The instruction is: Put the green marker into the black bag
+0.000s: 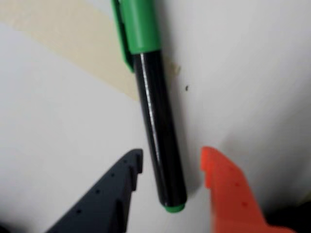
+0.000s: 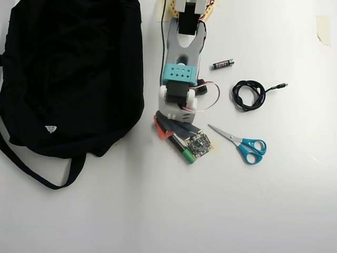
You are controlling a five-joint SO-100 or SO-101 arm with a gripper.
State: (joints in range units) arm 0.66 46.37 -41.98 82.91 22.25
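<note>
I see the gripper [image 1: 171,162] open, its fingers astride the green marker [image 1: 156,116], not touching. No legible writing; black bag [image 2: 73,68] bears a small white logo.

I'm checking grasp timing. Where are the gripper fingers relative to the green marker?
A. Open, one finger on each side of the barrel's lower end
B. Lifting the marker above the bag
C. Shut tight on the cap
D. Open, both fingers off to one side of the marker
A: in the wrist view the gripper is open, its dark and orange fingers flanking the barrel of the green marker, which lies on the table with gaps either side.
</note>
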